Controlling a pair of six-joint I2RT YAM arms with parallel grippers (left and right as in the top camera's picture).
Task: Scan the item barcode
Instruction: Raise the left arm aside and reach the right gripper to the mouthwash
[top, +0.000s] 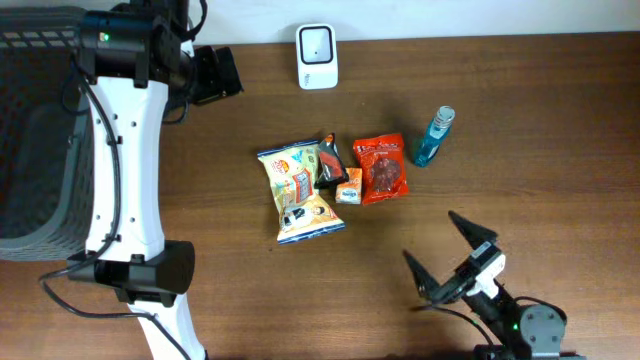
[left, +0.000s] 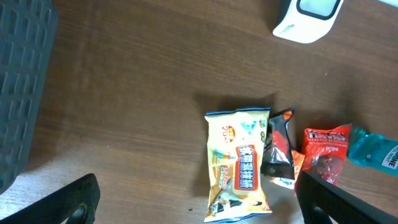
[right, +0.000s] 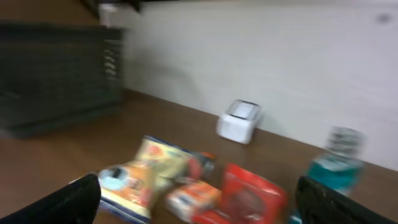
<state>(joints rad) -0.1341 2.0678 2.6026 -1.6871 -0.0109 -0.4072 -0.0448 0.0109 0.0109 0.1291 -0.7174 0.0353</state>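
Overhead, we see a dark basket (top: 30, 130) at the left side, and the left tool (top: 213, 73) hangs just beside its far right corner, above the brown tabletop (top: 520, 90). In the left wrist view its fingers (left: 68, 202) stand wide apart at the two lower corners and hold nothing.

To the right of this tool, at the far edge of the tabletop, stands the white scanner (top: 317, 43). The items lie in one group, well apart from the left tool. First there is a yellow snack bag (top: 300, 190). A small dark sachet (top: 330, 165) touches its right side, then comes a little orange box (top: 349, 187) and after it a red packet (top: 383, 168). In the left wrist view the yellow bag lies ahead, between the two fingers.

A blue bottle (top: 434, 137) is near the red packet but apart from it. It seems upright in the right wrist view, which is blurred.

At the near right, the right tool (top: 430, 235) points toward the group, its fingers (right: 68, 199) spread wide and empty. From this tool, the items lie ahead and the scanner stands behind them.
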